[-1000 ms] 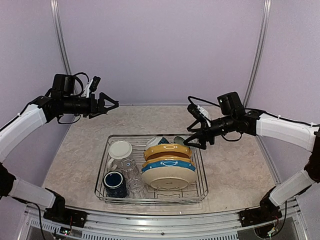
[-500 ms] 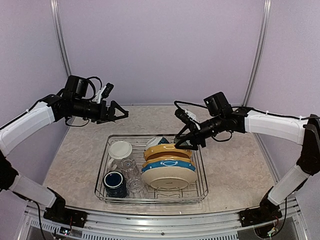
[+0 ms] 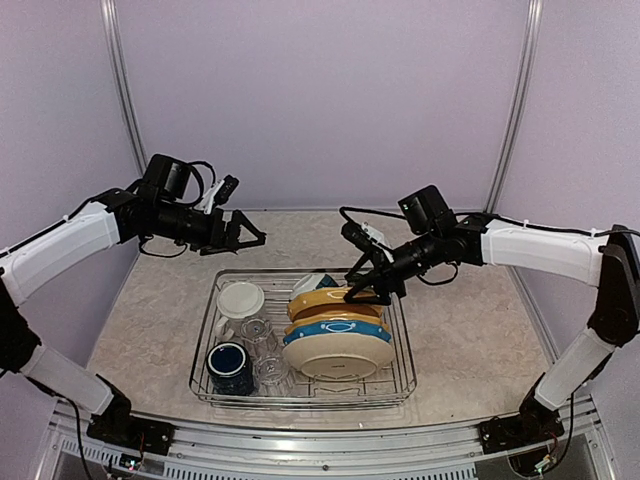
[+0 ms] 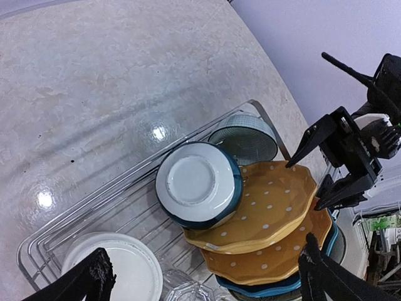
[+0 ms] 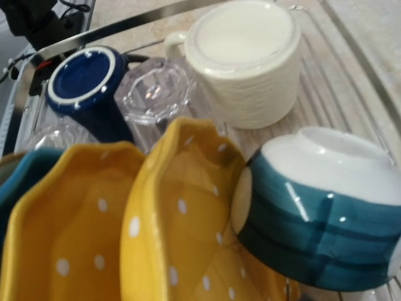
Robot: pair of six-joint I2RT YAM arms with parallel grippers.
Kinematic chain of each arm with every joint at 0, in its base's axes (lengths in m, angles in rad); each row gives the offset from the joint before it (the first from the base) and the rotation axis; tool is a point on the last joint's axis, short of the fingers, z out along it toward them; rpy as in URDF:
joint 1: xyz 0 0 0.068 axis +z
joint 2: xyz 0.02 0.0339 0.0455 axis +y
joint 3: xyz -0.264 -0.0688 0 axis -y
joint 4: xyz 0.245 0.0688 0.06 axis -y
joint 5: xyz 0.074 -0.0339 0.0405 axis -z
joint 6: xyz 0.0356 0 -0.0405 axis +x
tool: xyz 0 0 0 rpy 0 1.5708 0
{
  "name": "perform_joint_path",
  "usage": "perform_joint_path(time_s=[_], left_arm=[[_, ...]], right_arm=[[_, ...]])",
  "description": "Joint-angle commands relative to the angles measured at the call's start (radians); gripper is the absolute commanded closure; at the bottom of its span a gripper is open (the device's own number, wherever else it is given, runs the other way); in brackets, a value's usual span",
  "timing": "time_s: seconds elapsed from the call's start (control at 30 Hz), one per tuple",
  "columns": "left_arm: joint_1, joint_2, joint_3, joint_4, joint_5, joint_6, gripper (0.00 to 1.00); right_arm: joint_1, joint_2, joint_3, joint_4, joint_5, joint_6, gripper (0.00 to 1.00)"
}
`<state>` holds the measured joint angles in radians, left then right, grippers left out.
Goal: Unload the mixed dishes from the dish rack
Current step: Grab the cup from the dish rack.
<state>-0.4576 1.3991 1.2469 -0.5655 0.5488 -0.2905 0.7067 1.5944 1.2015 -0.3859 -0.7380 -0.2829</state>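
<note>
No readable text, label or number in view.

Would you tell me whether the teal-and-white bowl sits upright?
Tipped over: the teal-and-white bowl shows its white base upward, leaning against the mustard plate.

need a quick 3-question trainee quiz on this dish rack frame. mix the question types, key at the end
1. How many yellow plates stand in the dish rack?
2. Which dish is the right gripper nearest? A the navy mug; B the rear yellow plate; C the cream mug.
3. True or false: the left gripper is holding a dish.
Key: 1 two; 2 B; 3 false, it is open and empty.
</note>
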Motion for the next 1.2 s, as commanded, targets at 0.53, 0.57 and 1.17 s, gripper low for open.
perform_joint_path(time_s=[0.53, 0.57, 1.17], left_arm=[[-0.236, 0.068, 0.145, -0.535, -0.424, -0.497, 0.01], [-0.268, 0.091, 0.161, -0.558, -0.429, -0.527, 0.01], [-0.444, 0.378, 0.299, -0.675, -0.545, -0.729, 0.01]], right_arm=[[0.011, -0.300, -0.110, 0.238, 0.434, 0.224, 0.12], [0.009, -0.310, -0.119, 0.243, 0.452, 0.225, 0.12], [0.010, -0.501, -0.284, 0.269, 0.589, 0.225, 0.09]])
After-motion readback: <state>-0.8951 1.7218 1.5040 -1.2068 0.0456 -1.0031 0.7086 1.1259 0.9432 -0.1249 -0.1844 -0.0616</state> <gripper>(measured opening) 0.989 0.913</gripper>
